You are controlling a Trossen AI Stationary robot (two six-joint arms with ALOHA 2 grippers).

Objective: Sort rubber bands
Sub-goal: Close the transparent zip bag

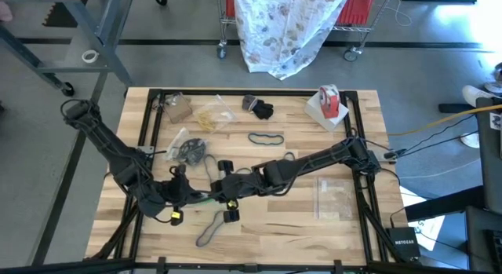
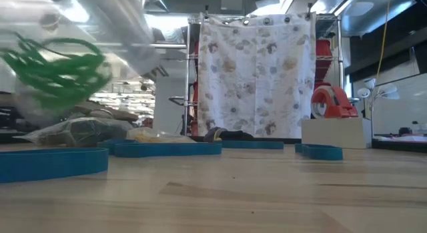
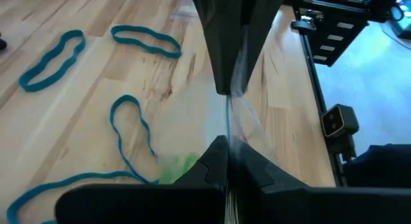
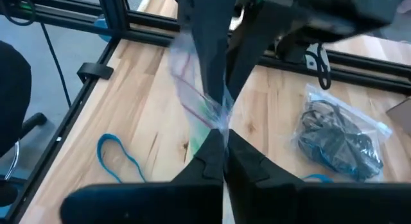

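**Operator:** Report the left gripper.

**Technician:** The left gripper (image 3: 226,165) is over the front-centre of the table (image 1: 314,235). Its fingers are pinched tight on the edge of a clear plastic bag (image 3: 241,124).

**Operator:** And the right gripper?

**Technician:** The right gripper (image 4: 223,146) faces it tip to tip, clamped on the same bag. The film is stretched between the two, clear of the wood.

**Operator:** Where are the bands?

**Technician:** The green rubber bands (image 2: 57,66) are bunched inside the held bag. The teal rubber bands (image 3: 146,41) lie flat as separate loops on the bare boards: one sits mid-table beyond the grippers and another near the front edge. A second bag of dark bands (image 4: 337,140) rests on the table beside the left arm.

**Operator:** Anything else?

**Technician:** A red-and-white tape roll (image 1: 329,101) stands at the far right corner, well apart from both grippers.
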